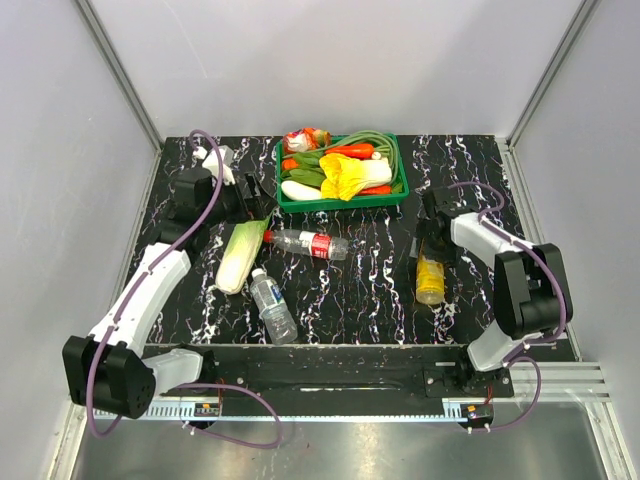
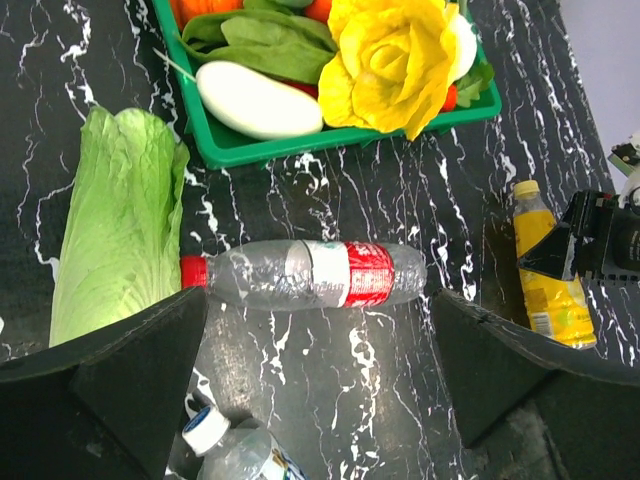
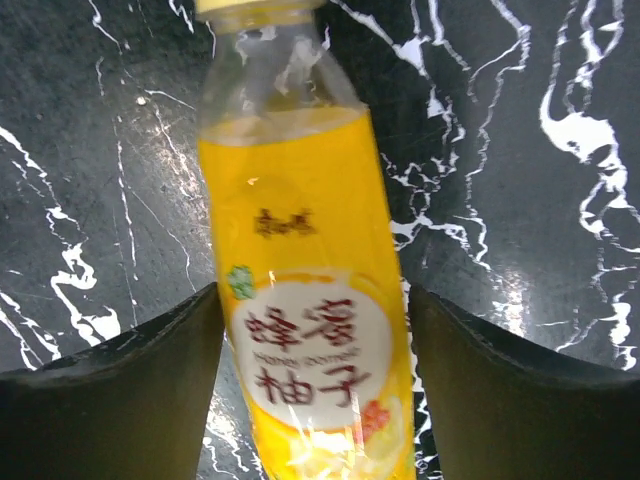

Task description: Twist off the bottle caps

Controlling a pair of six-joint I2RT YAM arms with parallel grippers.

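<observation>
I found red cap (image 2: 194, 271), white cap (image 2: 206, 430) and yellow cap (image 2: 527, 188) all screwed on. Left jaws spread, empty; right jaws spread astride yellow bottle (image 3: 300, 330).

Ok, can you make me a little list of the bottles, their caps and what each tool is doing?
red cap: on the red-label bottle
white cap: on the water bottle
yellow cap: on the yellow bottle
left tool: open, over the red-label bottle, holding nothing
right tool: straddling the yellow bottle, grip unclear
</observation>
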